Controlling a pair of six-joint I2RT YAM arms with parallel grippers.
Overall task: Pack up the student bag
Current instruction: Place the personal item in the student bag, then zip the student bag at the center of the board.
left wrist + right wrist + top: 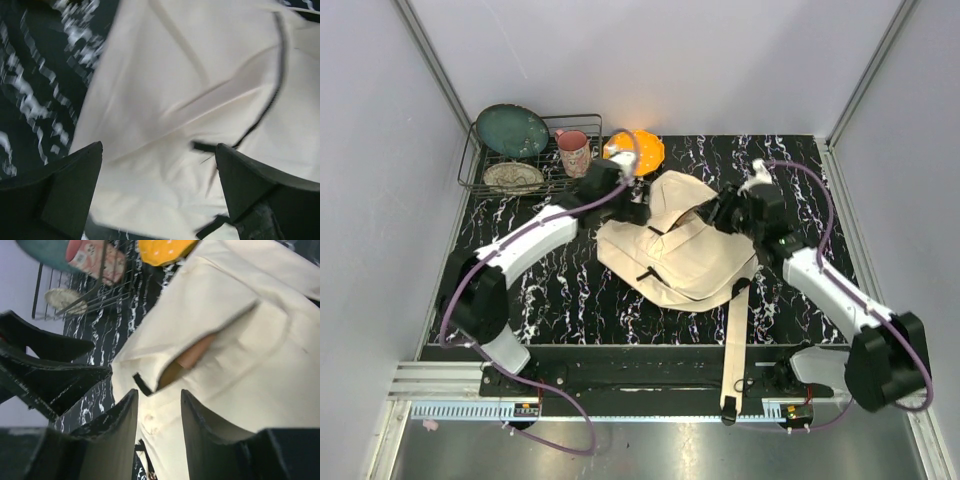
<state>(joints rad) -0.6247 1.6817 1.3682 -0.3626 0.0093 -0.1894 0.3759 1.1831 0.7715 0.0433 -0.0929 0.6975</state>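
Note:
The student bag [670, 250], a large cream canvas backpack, lies flat in the middle of the black marbled table, with a long cream strap [732, 340] trailing over the front edge. My left gripper [636, 211] hovers over its left top edge. In the left wrist view it [159, 146] is wide open over bare canvas [190, 75] and a black zipper line [272, 100]. My right gripper [706, 214] is at the bag's upper right. In the right wrist view it [159, 392] is open just above the cloth [260, 360], near a gaping pocket showing a tan inside [192, 357].
A wire dish rack [480, 170] at the back left holds a teal plate [512, 130], a patterned dish [513, 177] and a pink mug [574, 152]. An orange bowl [645, 150] sits behind the bag. Grey walls close in the table.

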